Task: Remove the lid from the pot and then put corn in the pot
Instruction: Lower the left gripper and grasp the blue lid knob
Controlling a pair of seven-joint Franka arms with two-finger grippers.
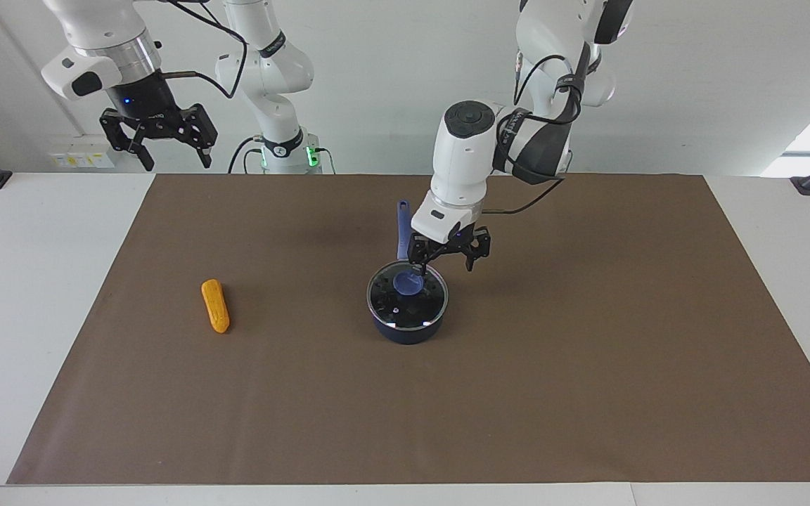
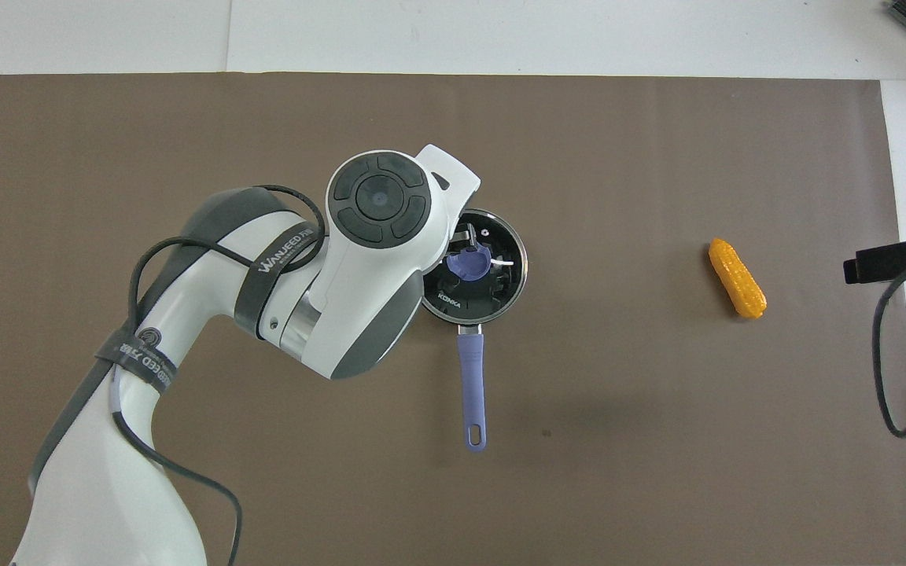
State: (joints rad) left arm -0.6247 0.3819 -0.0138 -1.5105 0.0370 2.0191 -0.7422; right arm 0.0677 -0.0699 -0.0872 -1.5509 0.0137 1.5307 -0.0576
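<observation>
Lid (image 1: 407,291) on one pot (image 1: 405,330); one corn (image 1: 215,306) apart.

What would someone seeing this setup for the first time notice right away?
Most striking is the left hand, open and hanging low over the pot at the middle of the brown mat, at the edge of the glass lid that sits on the pot. Next comes the bright corn, lying alone on the mat toward the right arm's end of the table. The right hand waits open, raised above that end.
</observation>
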